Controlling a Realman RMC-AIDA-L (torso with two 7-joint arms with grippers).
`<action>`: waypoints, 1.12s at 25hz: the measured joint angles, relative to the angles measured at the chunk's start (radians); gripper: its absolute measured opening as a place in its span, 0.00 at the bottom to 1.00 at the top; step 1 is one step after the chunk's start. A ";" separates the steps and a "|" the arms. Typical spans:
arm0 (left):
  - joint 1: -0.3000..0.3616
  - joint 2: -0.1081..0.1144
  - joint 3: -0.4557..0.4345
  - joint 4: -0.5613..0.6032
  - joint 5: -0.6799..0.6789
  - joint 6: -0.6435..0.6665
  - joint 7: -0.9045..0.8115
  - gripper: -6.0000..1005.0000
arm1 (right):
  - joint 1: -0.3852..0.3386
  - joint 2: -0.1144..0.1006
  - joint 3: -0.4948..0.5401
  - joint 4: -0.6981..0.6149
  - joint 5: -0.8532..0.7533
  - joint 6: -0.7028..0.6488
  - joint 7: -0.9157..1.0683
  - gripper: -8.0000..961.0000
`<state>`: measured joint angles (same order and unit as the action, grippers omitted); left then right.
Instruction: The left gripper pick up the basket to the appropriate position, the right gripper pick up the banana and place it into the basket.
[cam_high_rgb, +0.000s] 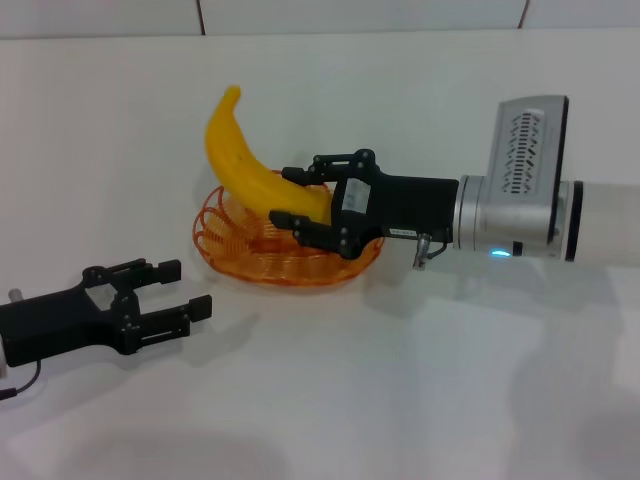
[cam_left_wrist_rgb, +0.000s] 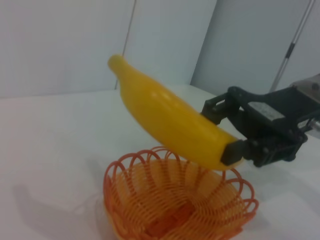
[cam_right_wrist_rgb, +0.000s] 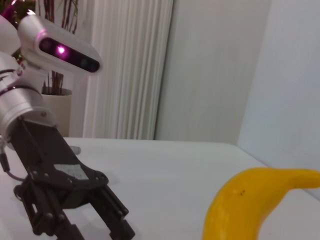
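Note:
The orange wire basket (cam_high_rgb: 215, 238) stands on the white table. My right gripper (cam_high_rgb: 292, 197), on the arm with the white cylinder, is shut on the lower end of the yellow banana (cam_high_rgb: 240, 155). It holds the banana tilted just above the basket, free tip pointing up and away. The left wrist view shows the banana (cam_left_wrist_rgb: 170, 117), the right gripper (cam_left_wrist_rgb: 222, 131) and the basket (cam_left_wrist_rgb: 127, 182) below them. My left gripper (cam_high_rgb: 187, 287) is open and empty, low over the table in front and to the left of the basket. The right wrist view shows the banana (cam_right_wrist_rgb: 245, 205) and the left gripper (cam_right_wrist_rgb: 102, 225).
The white table (cam_high_rgb: 420, 380) reaches a pale back wall (cam_high_rgb: 350, 15). Nothing else lies on the table. The right arm's white cylinder segment (cam_high_rgb: 520, 200) stretches over the table's right side.

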<state>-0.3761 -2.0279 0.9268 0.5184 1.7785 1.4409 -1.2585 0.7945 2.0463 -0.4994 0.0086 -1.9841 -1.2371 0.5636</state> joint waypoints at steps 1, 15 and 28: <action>0.000 0.000 0.000 0.000 -0.001 0.000 0.000 0.75 | 0.001 0.000 0.001 0.003 0.000 0.006 0.002 0.60; 0.014 0.000 -0.029 0.000 0.003 0.000 0.004 0.75 | -0.053 -0.020 -0.008 -0.088 0.003 -0.197 0.104 0.87; 0.025 -0.001 -0.039 0.001 0.005 0.000 0.095 0.75 | -0.333 -0.067 -0.024 -0.408 0.002 -0.406 0.308 0.93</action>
<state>-0.3506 -2.0291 0.8882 0.5195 1.7838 1.4413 -1.1632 0.4618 1.9795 -0.5235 -0.3993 -1.9819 -1.6434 0.8718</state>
